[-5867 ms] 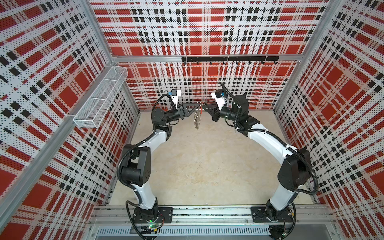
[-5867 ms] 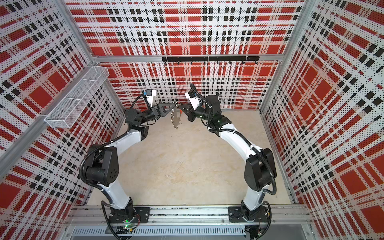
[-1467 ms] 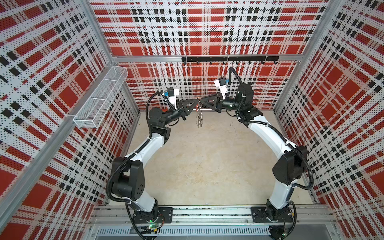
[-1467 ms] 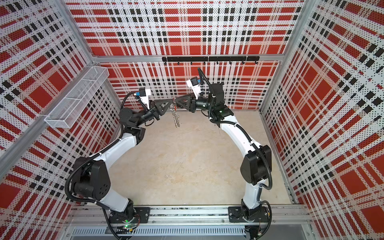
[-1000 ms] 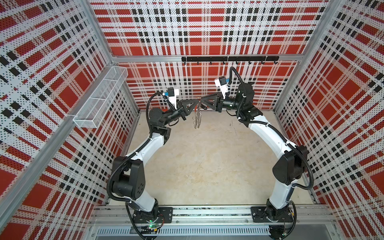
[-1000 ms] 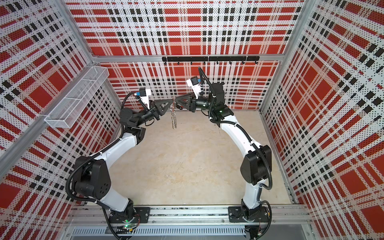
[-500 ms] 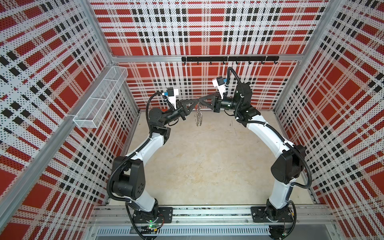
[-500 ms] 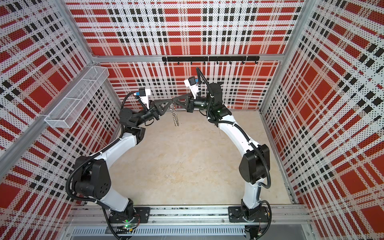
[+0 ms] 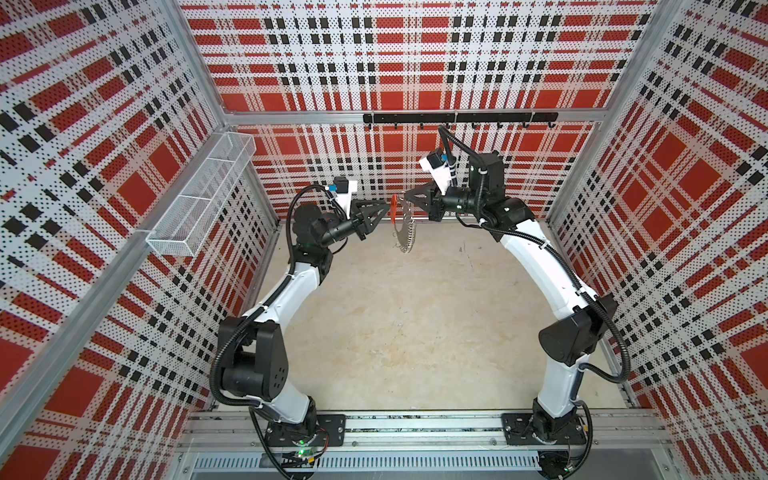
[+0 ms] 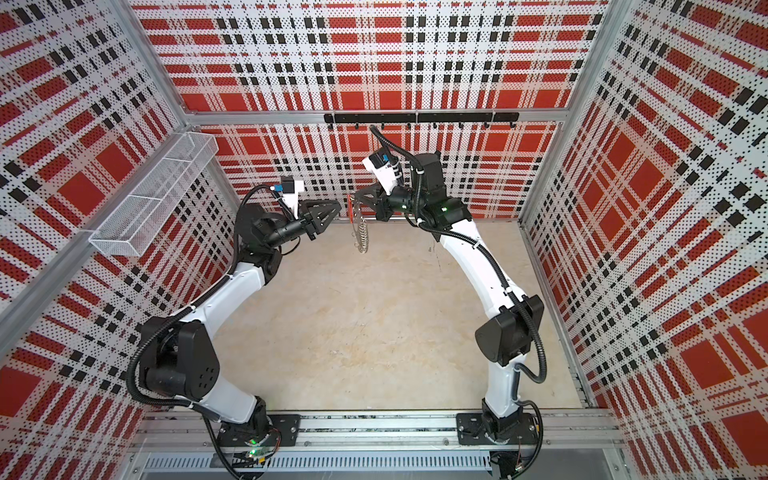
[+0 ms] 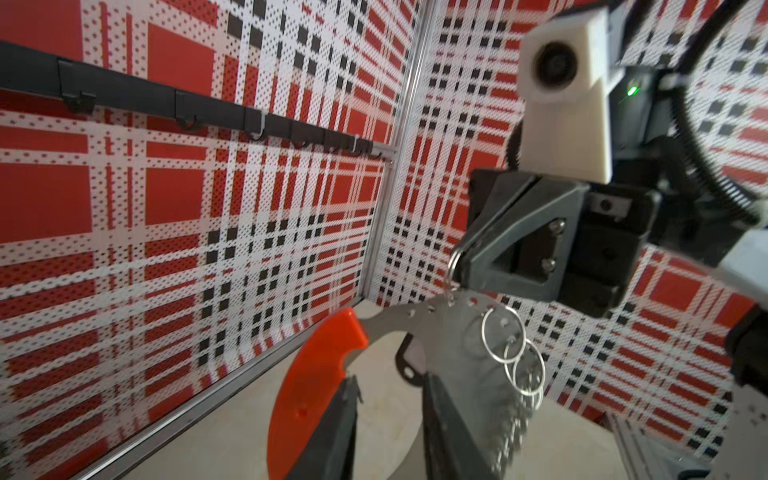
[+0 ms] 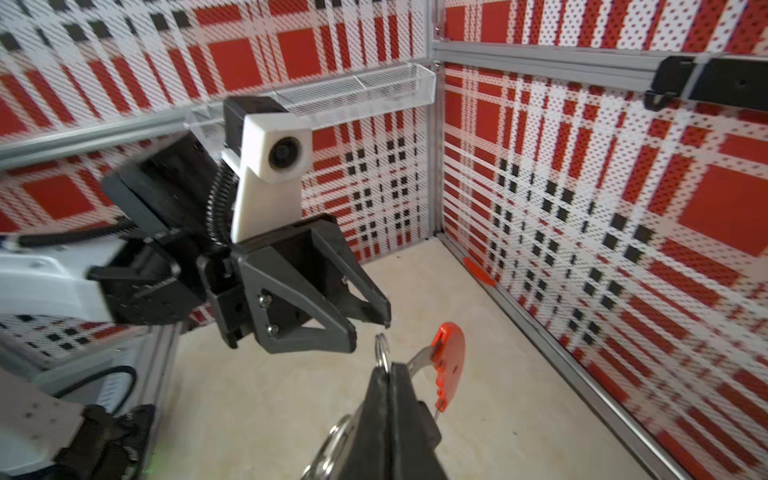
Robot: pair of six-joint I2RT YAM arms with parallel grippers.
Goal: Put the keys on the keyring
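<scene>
The keyring (image 9: 402, 235) (image 10: 361, 235), a grey crescent band with a red segment (image 11: 307, 386) and several silver split rings (image 11: 503, 336), hangs in the air at the back middle. My right gripper (image 9: 407, 198) (image 12: 388, 366) is shut on one split ring (image 12: 381, 351) at its top. My left gripper (image 9: 384, 206) (image 11: 389, 378) stands open just left of the red segment, its fingertips stopping short of the band. A small black tag (image 11: 409, 361) of the keys shows between those fingertips. I cannot tell whether it hangs on the band.
A black hook rail (image 9: 457, 118) runs along the back wall above both grippers. A white wire basket (image 9: 203, 195) is fixed to the left wall. Plaid walls close in three sides around the beige floor (image 9: 407, 324) below.
My left gripper has opened and let go of the keyring. The right gripper has shut on a split ring, and the keyring now hangs from it alone.
</scene>
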